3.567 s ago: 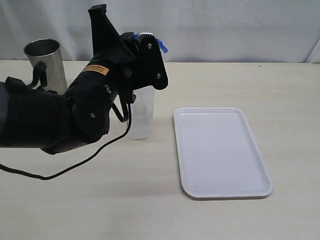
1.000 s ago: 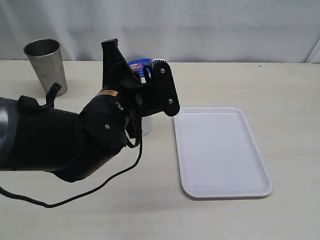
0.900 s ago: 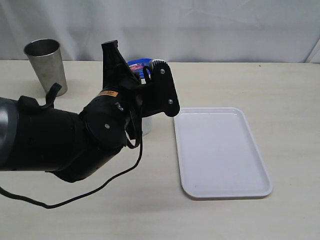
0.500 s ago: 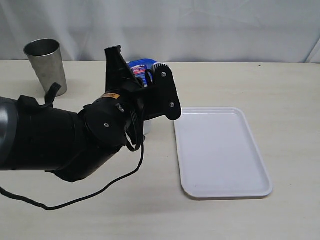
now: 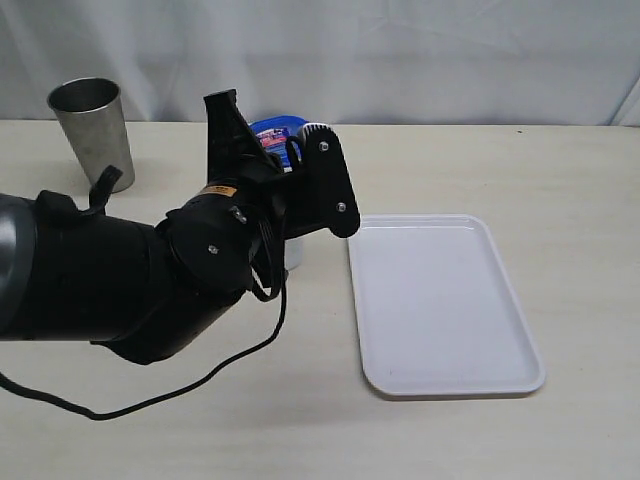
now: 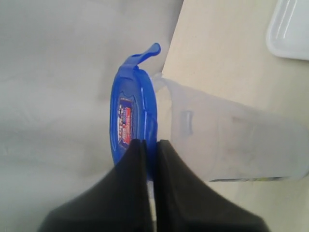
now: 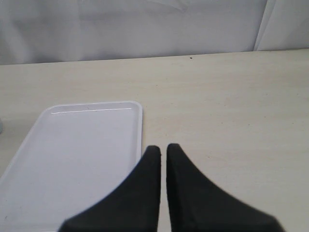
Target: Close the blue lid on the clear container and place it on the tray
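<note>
The blue lid [image 6: 131, 108] with its red-and-white sticker is held on edge by my left gripper [image 6: 151, 143], which is shut on its rim. It lies against the open mouth of the clear container [image 6: 231, 145], with one flap sticking out. In the exterior view the lid [image 5: 278, 127] peeks out above the black left arm, which hides nearly all of the container [image 5: 294, 252]. The white tray [image 5: 440, 300] lies flat to the right, with nothing on it. My right gripper [image 7: 162, 148] is shut on nothing, above the table beside the tray [image 7: 72, 145].
A tapered steel cup [image 5: 91, 128] stands at the back left of the table. The bulky left arm and its trailing cable [image 5: 200, 375] cover the table's left half. A pale curtain [image 5: 450, 50] closes off the back.
Since the earliest frame my left arm has come down with the lid onto the container's top. Over the last second it has only shifted slightly. The tray has not moved.
</note>
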You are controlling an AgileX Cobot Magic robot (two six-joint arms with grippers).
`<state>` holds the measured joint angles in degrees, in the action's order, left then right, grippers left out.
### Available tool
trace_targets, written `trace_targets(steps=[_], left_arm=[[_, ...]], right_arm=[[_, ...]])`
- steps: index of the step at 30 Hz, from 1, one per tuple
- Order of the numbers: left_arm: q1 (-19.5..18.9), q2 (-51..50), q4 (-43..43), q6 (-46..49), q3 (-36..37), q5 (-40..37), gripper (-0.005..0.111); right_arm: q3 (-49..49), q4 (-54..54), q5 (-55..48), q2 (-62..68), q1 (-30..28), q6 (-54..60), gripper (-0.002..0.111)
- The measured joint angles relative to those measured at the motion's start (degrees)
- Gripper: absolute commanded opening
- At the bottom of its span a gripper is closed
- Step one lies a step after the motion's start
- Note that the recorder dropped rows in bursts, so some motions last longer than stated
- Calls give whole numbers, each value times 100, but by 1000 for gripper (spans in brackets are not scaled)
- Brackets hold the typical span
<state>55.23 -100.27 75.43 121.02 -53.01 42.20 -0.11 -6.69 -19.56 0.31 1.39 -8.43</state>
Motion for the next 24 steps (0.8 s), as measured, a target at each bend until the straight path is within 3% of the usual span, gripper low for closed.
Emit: trace_targets(steps=[24], left_arm=[[0, 0, 193, 0, 0, -290, 0]], right_arm=[[0, 0, 0, 0, 0, 0, 5]])
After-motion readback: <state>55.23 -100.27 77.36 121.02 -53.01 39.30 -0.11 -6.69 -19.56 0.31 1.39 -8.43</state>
